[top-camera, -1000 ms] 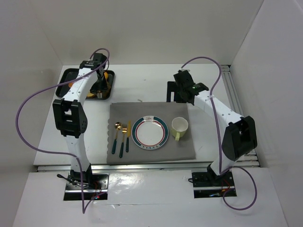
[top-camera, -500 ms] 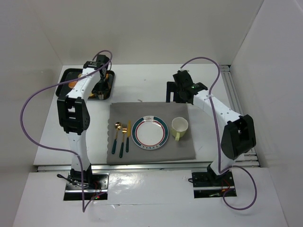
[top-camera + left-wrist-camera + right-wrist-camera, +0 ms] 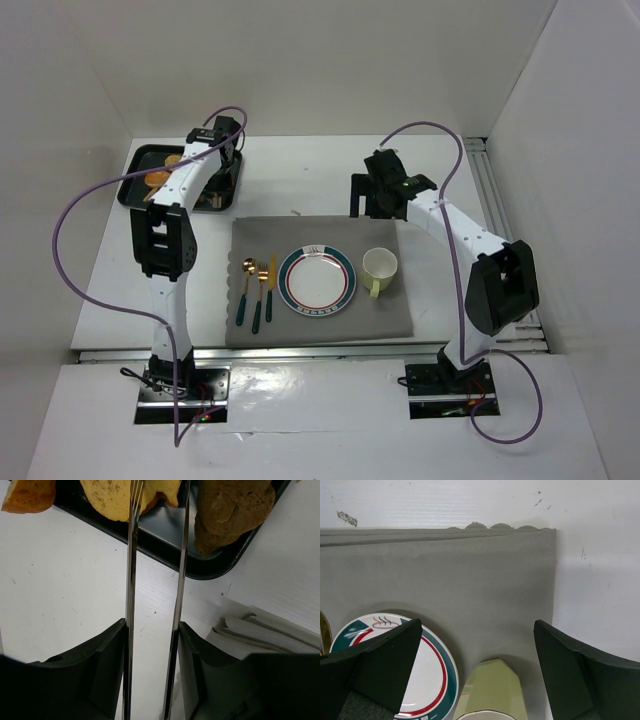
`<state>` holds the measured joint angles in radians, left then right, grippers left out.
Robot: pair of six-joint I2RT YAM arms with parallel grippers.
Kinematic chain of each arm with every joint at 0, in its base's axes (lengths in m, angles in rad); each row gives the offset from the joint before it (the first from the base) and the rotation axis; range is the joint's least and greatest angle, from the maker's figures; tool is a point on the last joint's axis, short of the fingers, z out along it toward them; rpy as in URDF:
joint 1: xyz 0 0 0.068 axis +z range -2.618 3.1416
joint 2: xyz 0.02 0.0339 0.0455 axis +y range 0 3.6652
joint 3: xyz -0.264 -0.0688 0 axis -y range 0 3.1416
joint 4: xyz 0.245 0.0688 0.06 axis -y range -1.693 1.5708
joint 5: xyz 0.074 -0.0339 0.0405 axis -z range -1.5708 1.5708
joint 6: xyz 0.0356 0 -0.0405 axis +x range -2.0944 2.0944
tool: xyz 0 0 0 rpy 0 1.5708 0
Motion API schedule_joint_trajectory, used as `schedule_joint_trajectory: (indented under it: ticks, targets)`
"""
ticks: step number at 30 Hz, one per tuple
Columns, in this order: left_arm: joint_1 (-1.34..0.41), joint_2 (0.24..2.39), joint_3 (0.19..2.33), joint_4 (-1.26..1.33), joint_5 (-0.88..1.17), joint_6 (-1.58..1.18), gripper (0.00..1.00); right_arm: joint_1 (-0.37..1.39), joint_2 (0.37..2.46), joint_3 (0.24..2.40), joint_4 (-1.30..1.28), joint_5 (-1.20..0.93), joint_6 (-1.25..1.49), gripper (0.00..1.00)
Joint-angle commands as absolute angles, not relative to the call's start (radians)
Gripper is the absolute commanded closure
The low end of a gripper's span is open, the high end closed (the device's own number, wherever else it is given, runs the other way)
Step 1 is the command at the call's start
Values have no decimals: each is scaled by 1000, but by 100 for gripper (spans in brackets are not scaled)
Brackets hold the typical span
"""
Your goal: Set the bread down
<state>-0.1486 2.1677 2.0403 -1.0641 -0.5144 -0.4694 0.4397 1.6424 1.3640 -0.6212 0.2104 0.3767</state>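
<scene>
Bread slices lie in a black tray point(image 3: 135, 187) at the back left. In the left wrist view a tan slice point(image 3: 112, 497) lies at the top, an orange-brown piece point(image 3: 27, 495) to its left and a darker brown piece point(image 3: 232, 510) to its right. My left gripper point(image 3: 213, 163) holds metal tongs point(image 3: 131, 580), which stand slightly apart. Their tips reach over the tan slice. My right gripper point(image 3: 372, 195) is open and empty over the back of the grey mat point(image 3: 470, 580).
On the mat point(image 3: 320, 235) are a teal-rimmed plate point(image 3: 317, 281), a pale green cup point(image 3: 379, 267) to its right and several pieces of cutlery point(image 3: 258, 285) to its left. The plate point(image 3: 432, 680) and cup point(image 3: 495, 690) show in the right wrist view. White walls enclose the table.
My left arm has leaned slightly to the right over the tray, uncovering more of the food at the tray's left. The right arm has barely moved.
</scene>
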Motion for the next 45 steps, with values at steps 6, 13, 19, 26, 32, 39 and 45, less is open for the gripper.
schedule_joint_trajectory:
  ticks: [6, 13, 19, 26, 32, 39, 45]
  targets:
    - [-167, 2183, 2086, -1106, -607, -449, 44, 434, 1658, 1422, -581, 199, 379, 0]
    - [-167, 2213, 2108, -1126, -617, -449, 38, 434, 1658, 1422, -581, 190, 379, 0]
    - [-167, 2232, 2126, -1138, -617, -449, 49, 434, 1677, 1422, -581, 190, 379, 0]
    - [-167, 2208, 2126, -1138, -650, -449, 76, 434, 1677, 1422, -572, 190, 379, 0]
    - [-167, 2160, 2169, -1186, -641, -449, 95, 434, 1667, 1422, -572, 190, 370, 0]
    - [-167, 2048, 2191, -1241, -650, -468, 100, 434, 1634, 1404, -563, 179, 370, 0]
    - [-167, 1953, 2157, -1261, -670, -492, 100, 434, 1605, 1385, -563, 161, 379, 0]
